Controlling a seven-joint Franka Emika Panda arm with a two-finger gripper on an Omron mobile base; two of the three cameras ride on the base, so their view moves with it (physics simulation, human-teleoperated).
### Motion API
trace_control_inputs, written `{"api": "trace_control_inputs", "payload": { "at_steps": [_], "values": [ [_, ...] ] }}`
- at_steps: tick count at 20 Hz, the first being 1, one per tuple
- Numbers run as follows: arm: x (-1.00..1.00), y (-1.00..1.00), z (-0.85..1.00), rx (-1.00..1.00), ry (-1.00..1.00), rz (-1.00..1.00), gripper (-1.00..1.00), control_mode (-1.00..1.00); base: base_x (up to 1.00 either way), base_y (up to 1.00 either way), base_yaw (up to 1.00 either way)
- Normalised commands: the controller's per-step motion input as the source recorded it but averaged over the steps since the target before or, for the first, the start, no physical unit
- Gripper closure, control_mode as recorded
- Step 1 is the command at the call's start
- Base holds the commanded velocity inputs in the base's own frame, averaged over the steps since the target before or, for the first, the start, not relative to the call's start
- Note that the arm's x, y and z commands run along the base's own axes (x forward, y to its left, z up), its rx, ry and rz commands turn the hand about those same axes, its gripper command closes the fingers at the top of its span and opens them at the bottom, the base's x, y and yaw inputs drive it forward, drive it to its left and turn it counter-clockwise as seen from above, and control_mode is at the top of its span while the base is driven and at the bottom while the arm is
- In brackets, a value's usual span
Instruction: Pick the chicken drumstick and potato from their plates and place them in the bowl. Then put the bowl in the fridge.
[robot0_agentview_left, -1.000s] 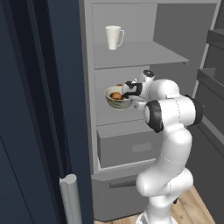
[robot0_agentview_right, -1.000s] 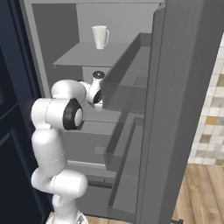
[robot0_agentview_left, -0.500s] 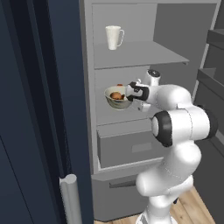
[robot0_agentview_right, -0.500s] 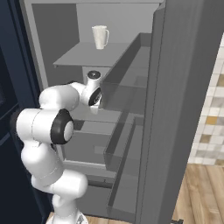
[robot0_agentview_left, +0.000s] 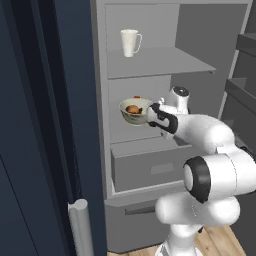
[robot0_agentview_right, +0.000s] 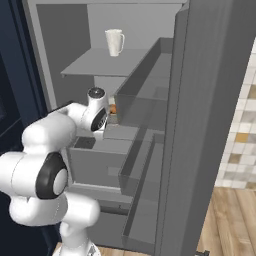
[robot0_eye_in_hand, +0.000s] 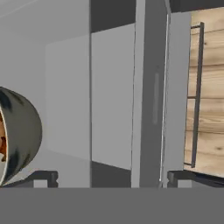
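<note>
The deep greyish cream-lined bowl sits on the tall grey steel fridge's middle shelf set back from its front edge, just beside the wide-open, empty two-finger gripper.

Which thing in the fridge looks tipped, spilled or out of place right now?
Nothing stands out. The bowl sits upright on the fridge's middle shelf with the food inside, nothing spilled around it. The white mug stands upright on the shelf above. The claw is open beside the bowl, not gripping it.

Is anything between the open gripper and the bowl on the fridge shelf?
No. In the hand view the bowl sits beside the gripper, outside its jaws, with bare fridge shelf between.
</note>
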Motion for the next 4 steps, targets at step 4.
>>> {"api": "trace_control_inputs", "payload": {
  "at_steps": [4],
  "values": [
    [-0.78, 0.13, 0.00, 0.00, 0.00, 0.00, -1.00, -1.00, 0.00, 0.00, 0.00]
  ]
}}
